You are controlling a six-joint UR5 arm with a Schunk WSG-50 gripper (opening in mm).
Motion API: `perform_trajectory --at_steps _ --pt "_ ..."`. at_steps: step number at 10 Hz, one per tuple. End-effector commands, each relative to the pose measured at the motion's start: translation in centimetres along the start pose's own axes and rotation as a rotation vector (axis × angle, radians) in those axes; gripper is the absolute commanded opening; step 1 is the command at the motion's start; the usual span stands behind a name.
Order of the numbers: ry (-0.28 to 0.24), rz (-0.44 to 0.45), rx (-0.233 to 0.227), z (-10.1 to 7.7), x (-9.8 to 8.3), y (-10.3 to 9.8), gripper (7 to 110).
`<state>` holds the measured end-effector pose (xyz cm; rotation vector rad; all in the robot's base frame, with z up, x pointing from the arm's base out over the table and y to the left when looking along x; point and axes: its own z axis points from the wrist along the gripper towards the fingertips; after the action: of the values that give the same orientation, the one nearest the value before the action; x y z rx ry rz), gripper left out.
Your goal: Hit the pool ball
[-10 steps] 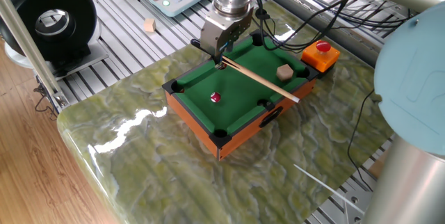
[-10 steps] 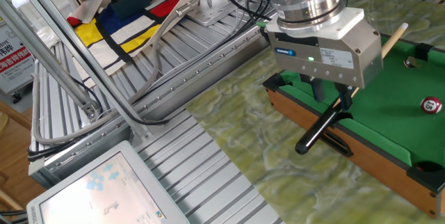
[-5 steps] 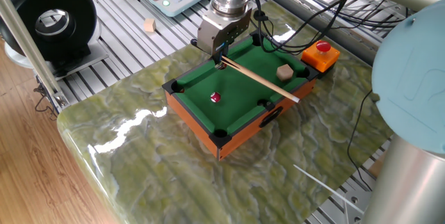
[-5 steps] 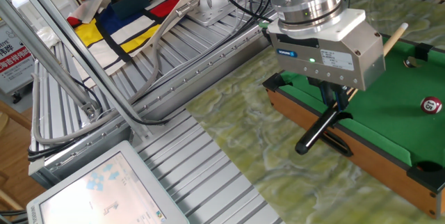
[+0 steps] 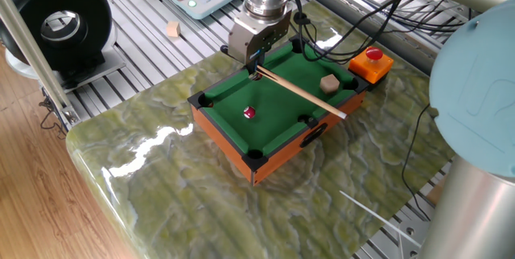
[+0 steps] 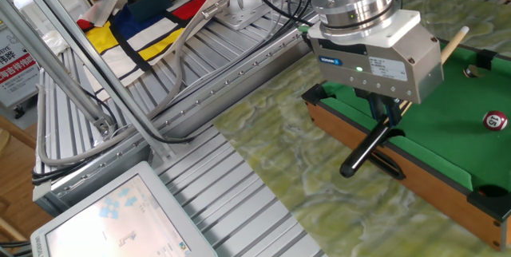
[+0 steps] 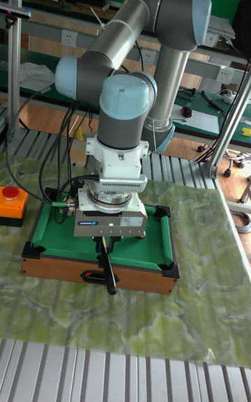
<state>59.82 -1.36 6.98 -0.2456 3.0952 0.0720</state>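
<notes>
Since a second ago we see the end effector (image 5: 256, 71) shifted slightly toward the upper left of the frame in one fixed view, with its housing sitting a little higher over the far rail in the other fixed view; over the last half second almost nothing has changed. The pool ball (image 5: 249, 113) has not moved.

The end effector hangs over the upper-left rail of the miniature pool table (image 5: 229, 134), fingers pointing down. We see its fingers (image 6: 392, 113) pressed together on the wooden cue stick (image 5: 302, 94), pinching it near its dark handle end. From there the cue runs across the green felt toward the right of the frame, its pale tip reaching the rail near the right-hand side pocket. In the other fixed view the black handle (image 6: 363, 151) slants down and out over the near rail, toward the lower middle of the frame.

The pool ball lies on the felt at the centre of one fixed view, well apart from the cue and below it in the picture, nearer the lower corner pocket. In the other fixed view it sits at the right edge of the frame (image 6: 496, 120), its white spot facing the camera.

A tan wooden cube (image 5: 328, 84) rests on the felt just above the cue, right of centre. An orange box with a red button (image 5: 371, 63) stands on the green marbled worktop (image 5: 161, 170) beside the table's upper-right corner.
</notes>
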Motion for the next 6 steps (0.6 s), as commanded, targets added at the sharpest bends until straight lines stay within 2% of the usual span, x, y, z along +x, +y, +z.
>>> perform_trajectory --at_steps 1,6 --pt "-0.005 -0.019 0.006 -0.1 -0.1 -0.3 22" --pt "-0.068 -0.047 -0.032 -0.2 -1.7 0.7 22"
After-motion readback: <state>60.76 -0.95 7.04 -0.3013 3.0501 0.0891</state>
